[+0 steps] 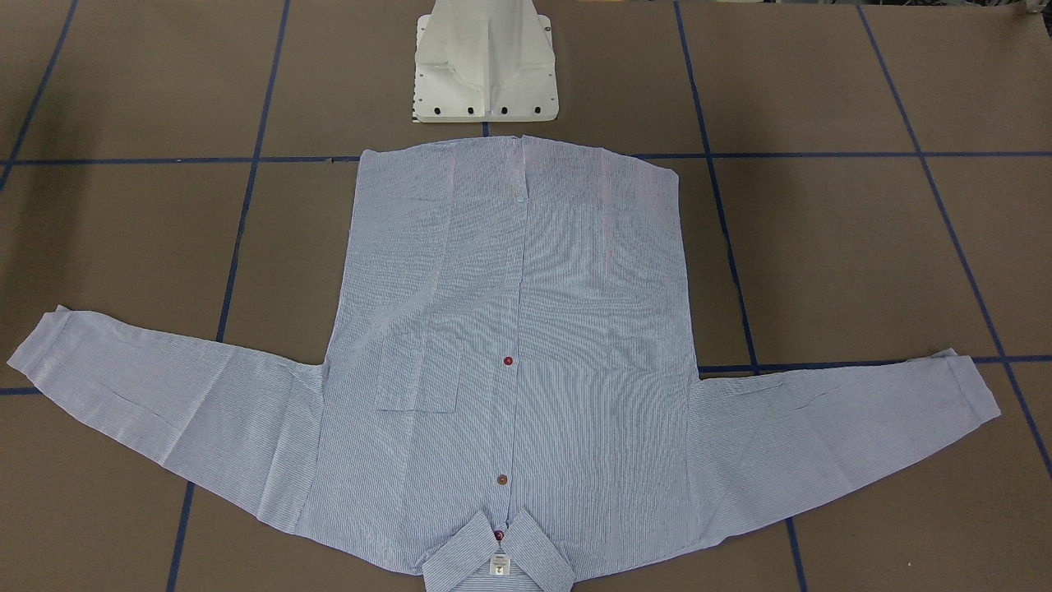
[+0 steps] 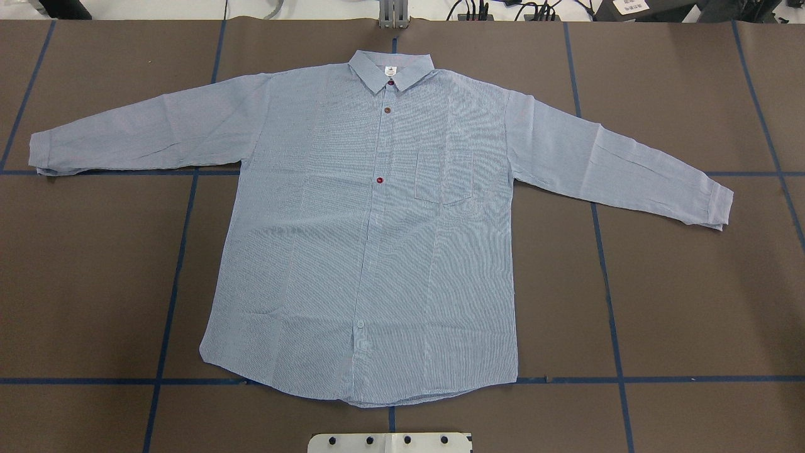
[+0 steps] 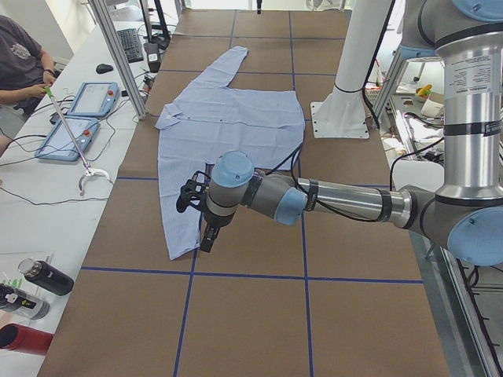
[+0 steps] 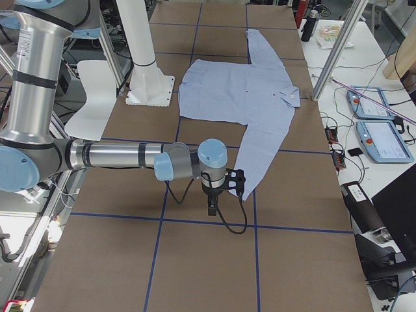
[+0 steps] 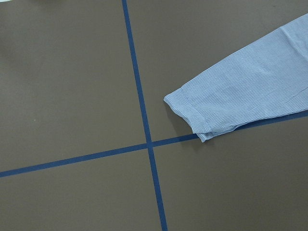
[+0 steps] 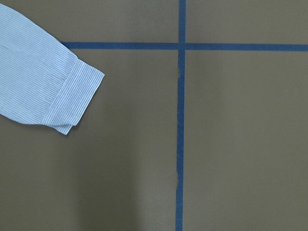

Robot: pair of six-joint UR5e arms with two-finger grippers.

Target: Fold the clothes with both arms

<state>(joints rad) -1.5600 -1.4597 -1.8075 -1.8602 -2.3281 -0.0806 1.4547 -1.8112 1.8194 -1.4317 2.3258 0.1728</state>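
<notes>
Striped shirt (image 2: pixel 371 239) flat, sleeves outspread

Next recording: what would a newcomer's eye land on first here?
The striped shirt dominates: it is spread flat, front up, across the brown table, with its sleeves out and its collar away from the robot. Next come the left arm and the right arm, each stretched low over the table near a sleeve cuff.
</notes>
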